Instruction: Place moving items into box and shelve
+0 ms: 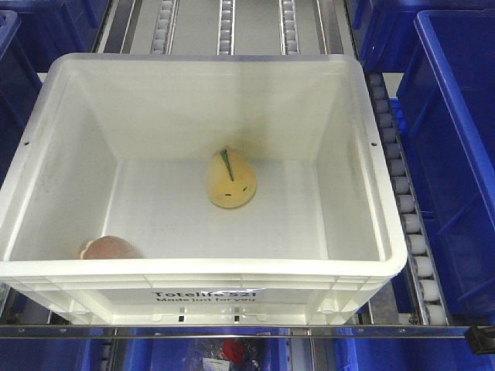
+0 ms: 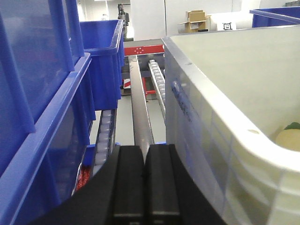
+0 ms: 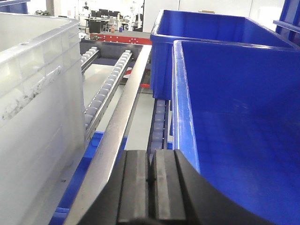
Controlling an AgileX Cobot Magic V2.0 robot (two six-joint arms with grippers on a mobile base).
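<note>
Two plush toys lie inside the cream-white tote [image 1: 197, 154], which sits on the roller tracks [image 1: 406, 209] of a shelf between blue bins [image 1: 456, 154]. The yellow-orange plush [image 1: 230, 179] with its green leaf and stitched face rests on the tote floor near the middle, toward the far wall. The pinkish-brown plush [image 1: 108, 248] sits in the near left corner, partly hidden by the front rim. Black print reading "Totelife 521" shows on the tote's front wall. The left gripper [image 2: 144, 176] hangs just outside the tote's left wall, over a metal rail [image 2: 139, 112], with its two black pads pressed together and nothing between them. The right gripper [image 3: 151, 180] sits between the tote's right wall and a blue bin, its pads likewise closed on nothing.
</note>
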